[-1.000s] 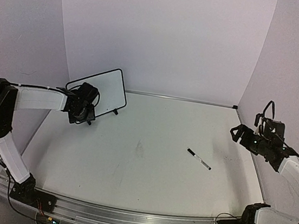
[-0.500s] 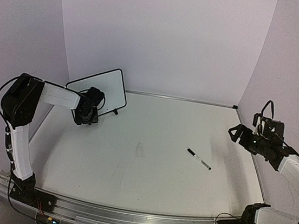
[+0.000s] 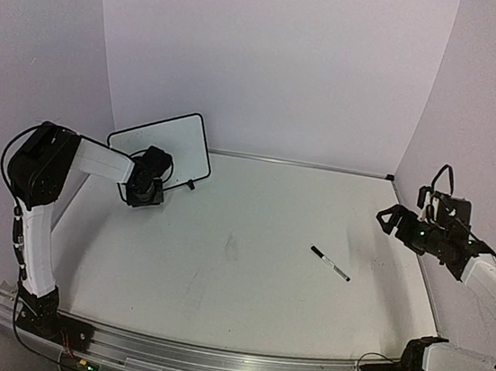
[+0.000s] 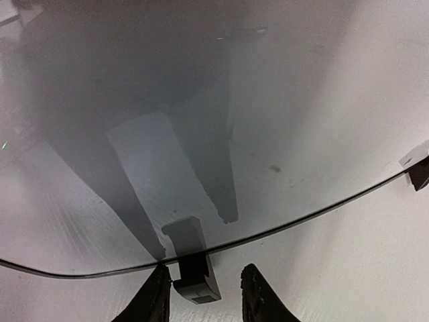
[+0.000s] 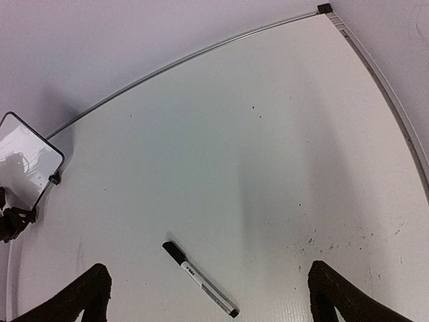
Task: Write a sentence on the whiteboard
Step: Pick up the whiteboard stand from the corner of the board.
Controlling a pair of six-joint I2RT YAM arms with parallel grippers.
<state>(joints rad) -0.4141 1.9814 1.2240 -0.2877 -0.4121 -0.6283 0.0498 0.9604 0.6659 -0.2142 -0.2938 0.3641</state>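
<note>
Here, with board steadying in hand, the left gripper [image 4: 206, 268], half open, straddles a black foot [image 4: 194, 285] of the whiteboard [image 3: 173, 143] without clamping it; the wide, empty right gripper [image 5: 208, 268] should next fetch the marker [image 3: 330, 263].

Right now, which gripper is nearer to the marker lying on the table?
Right. The right gripper hovers open to the right of the marker and slightly farther back; the left gripper is across the table, at the whiteboard.
</note>
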